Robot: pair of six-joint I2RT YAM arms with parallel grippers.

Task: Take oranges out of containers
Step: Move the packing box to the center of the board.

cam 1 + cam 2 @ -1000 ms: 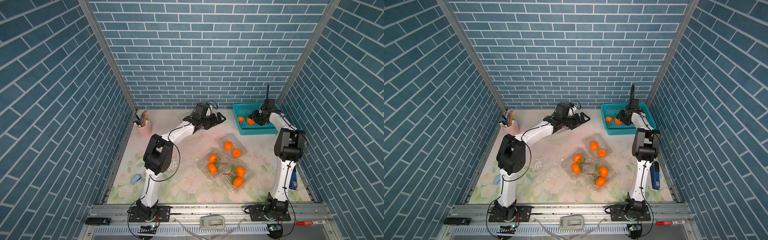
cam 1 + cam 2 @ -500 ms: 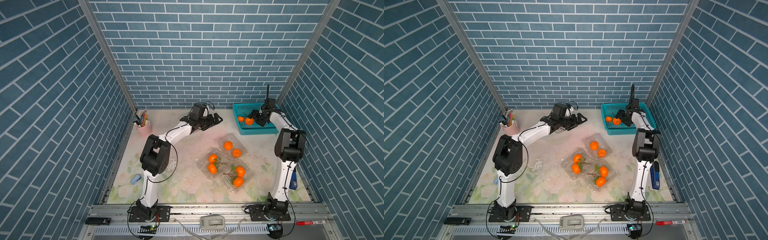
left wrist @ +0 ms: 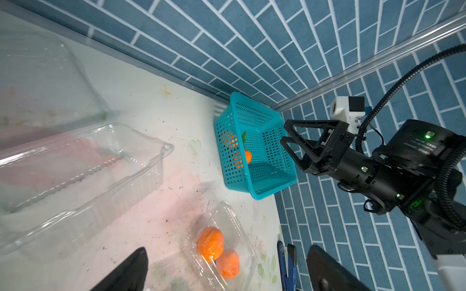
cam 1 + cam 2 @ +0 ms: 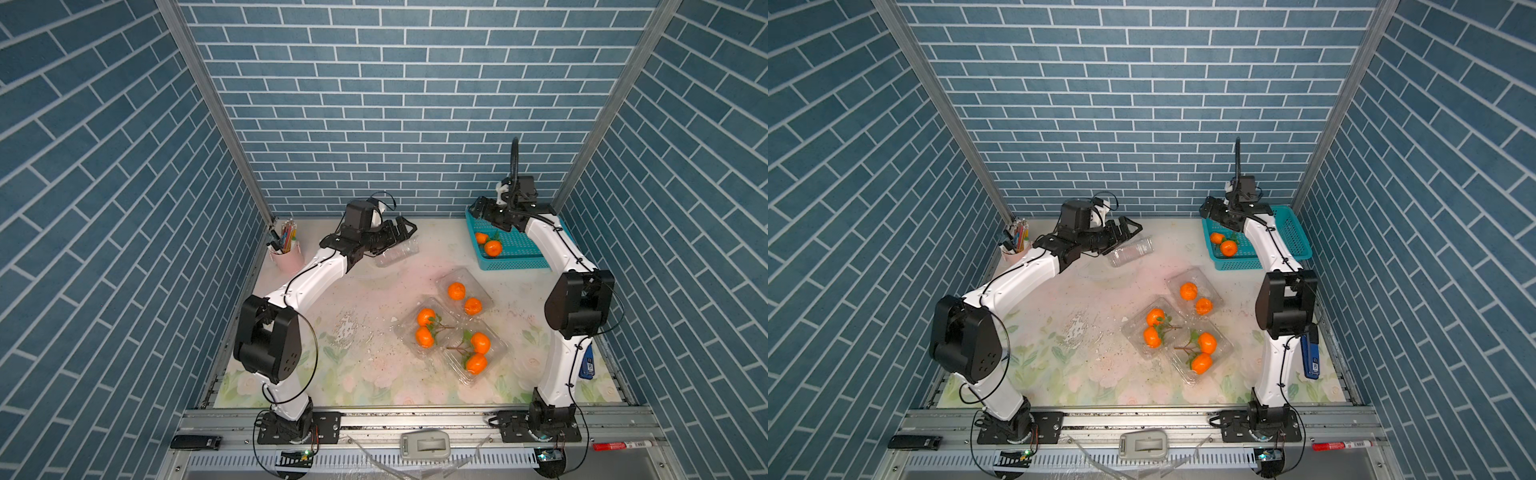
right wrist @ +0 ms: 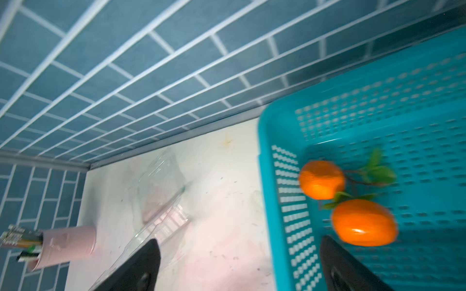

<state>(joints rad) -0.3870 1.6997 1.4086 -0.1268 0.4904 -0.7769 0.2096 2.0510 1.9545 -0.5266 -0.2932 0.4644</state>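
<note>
**Listener:** What lay on the table in front of you?

**Operator:** In both top views I saw a floral table (image 4: 332,299) walled in by blue brick. Three clear containers (image 4: 405,332) sat clustered together right of the middle, and each held two oranges (image 4: 457,291). A fourth one, the empty container (image 4: 395,251), lay near the back wall. A pink pen cup (image 4: 286,257) stood well to its left.

**Listener:** Was any fruit outside those boxes?

**Operator:** Yes. A leafy pair (image 4: 493,248), two fruits joined by a twig with green leaves, lay in the teal basket (image 4: 519,264) in the back right corner. They rested close to the basket wall that faced the middle of the table.

**Listener:** And your grippers?

**Operator:** My left gripper (image 4: 409,230) hung just beside the empty container without gripping it. Its fingers were spread wide, with nothing between them. My right gripper (image 3: 283,132) was raised over the basket's rim, above the leafy pair and apart from it. My right wrist camera was blurred. It did show the dark fingers (image 5: 141,267) far apart and bare, with the fruit lying in the basket beyond them.
</note>
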